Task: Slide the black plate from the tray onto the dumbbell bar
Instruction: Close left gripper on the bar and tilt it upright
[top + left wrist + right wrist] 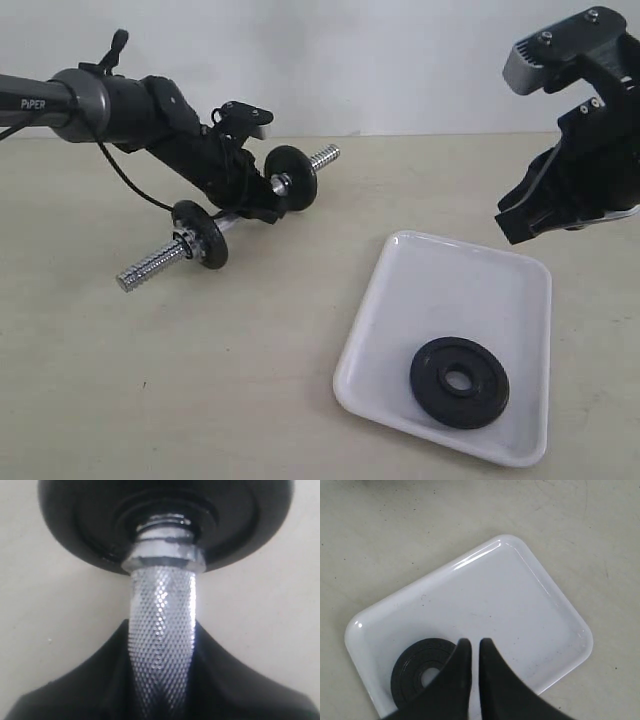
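The left gripper point(250, 195) is clamping its fingers on the middle of the dumbbell bar point(150, 265), at 10 o'clock in the exterior view. The right gripper point(512, 226) is hovering over the tray point(440, 280) at 4 o'clock, fingers pressed nearly together and carrying nothing. The black plate point(459, 382) is lying flat at the tray's 6 o'clock end.

The flat plate is offering little edge to pinch, so the fingers are likely risking pushing it against the rim, or skidding the tray across the desk point(200, 400). Later, its hole may be catching on the coarse thread, twisting the bar in the grip.

The left wrist view is showing the bar's knurled middle point(162, 630) running between the fingers. The right wrist view is showing the thin slit at the right gripper's tips point(471, 645), partly covering the plate point(412, 667). Only the exterior view is showing the free threaded ends and the right gripper's height above the tray.
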`<state>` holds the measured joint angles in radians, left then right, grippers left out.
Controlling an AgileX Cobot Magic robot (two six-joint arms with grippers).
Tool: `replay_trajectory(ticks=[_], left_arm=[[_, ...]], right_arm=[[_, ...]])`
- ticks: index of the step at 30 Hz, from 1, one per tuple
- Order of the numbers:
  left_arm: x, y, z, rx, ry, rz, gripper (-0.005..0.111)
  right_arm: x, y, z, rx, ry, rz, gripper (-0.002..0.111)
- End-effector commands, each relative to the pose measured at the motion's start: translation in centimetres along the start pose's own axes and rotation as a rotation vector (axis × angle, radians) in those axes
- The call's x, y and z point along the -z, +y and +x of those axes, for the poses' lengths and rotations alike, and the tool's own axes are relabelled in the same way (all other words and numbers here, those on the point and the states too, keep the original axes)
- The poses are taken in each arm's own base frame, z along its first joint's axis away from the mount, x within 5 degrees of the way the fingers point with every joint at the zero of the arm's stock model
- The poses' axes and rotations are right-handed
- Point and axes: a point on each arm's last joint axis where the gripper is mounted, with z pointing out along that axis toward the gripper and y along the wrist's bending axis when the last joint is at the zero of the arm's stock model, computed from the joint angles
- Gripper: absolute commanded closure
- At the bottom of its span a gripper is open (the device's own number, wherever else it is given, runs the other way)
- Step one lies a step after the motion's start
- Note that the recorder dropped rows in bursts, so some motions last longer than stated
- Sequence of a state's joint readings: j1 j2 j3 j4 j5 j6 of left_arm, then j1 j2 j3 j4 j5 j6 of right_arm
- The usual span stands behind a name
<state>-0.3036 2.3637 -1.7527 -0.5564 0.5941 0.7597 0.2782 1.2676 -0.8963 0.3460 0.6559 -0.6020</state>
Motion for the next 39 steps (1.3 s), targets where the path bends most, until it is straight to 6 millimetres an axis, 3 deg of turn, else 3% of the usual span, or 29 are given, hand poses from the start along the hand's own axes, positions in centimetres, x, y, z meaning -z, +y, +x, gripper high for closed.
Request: replay_trajectory(ticks=[1,18,28,39], left_arm=[[0.6,-0.9,-1.4,0.021,-0.101,0.053,0.102],[3.0,-2.0,-1.6,-0.014,-0.077,0.110,0.102],[7.1,-3.4,0.3,-0.003,-0.170,0.034,0.102],[11.2,-4.8,0.1,-0.011,-0.260,0.027,0.102]], right_arm=[[-0.1,0.0,0.0,0.002,-0.005,0.004,0.106],[-0.1,-0.1,-0.1,0.005,-0.012,0.011,0.106],[0.0,-0.3,-0.3,0.004,-0.036,0.027,0.106],[-0.1,-0.2,-0.3,0.000,-0.036,0.025,0.106]])
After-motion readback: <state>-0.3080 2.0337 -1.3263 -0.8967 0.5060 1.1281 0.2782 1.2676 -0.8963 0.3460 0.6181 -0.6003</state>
